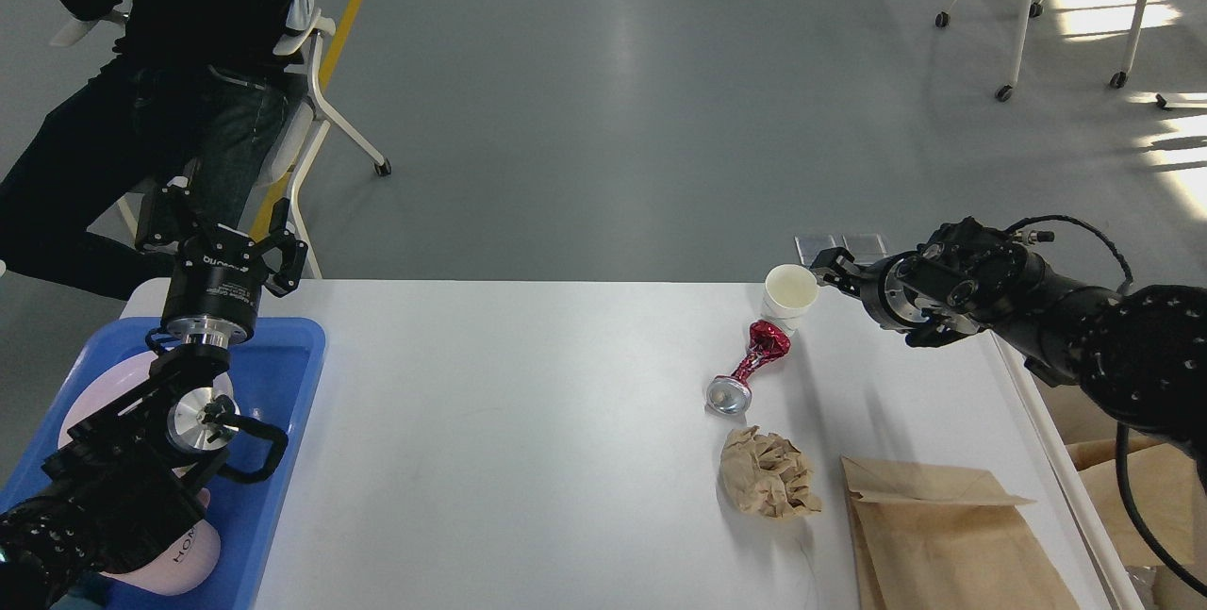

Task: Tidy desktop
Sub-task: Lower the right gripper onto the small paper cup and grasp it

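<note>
The white desktop carries a white paper cup at its far edge, a crushed red can just in front of it, a crumpled brown paper ball and a flat brown paper bag at the front right. My right gripper hangs low right beside the cup's rim; it looks dark and its fingers cannot be told apart. My left gripper stands open and empty over the far edge of the blue tray.
The blue tray at the left holds pink items. A cream bin with a brown bag inside stands off the table's right edge, partly behind my right arm. A seated person is beyond the far-left corner.
</note>
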You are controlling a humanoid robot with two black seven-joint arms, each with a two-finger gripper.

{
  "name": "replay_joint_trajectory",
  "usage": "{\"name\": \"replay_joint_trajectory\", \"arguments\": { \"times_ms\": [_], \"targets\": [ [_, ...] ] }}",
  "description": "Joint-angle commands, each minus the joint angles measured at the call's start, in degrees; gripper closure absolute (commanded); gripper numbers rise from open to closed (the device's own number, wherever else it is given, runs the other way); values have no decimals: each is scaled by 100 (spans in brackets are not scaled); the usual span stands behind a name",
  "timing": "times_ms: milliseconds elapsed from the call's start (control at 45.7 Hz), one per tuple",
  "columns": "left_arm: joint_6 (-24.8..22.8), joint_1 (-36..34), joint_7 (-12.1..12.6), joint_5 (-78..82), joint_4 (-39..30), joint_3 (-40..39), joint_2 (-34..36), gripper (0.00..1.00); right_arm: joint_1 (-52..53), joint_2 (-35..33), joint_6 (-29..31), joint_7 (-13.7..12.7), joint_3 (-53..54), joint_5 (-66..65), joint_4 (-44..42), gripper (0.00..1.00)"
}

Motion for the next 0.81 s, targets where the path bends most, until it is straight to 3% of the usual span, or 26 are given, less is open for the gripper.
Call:
{"name": "replay_joint_trajectory", "arguments": {
  "times_ms": [0, 175, 416, 788],
  "targets": [
    [-2, 0, 3, 4, 0, 0, 0, 3, -95, 0, -29, 0, 97, 1, -3, 3],
    [7, 0, -6, 4, 0, 0, 0, 3, -209, 87, -204, 0, 317, 36, -126, 9],
    [-2, 0, 3, -5, 0, 0, 0, 3, -368, 325, -582, 0, 449, 264, -399, 9],
    [-2, 0, 3, 4, 0, 0, 0, 3, -385, 492, -635, 0, 370, 238, -416, 10]
  ]
}}
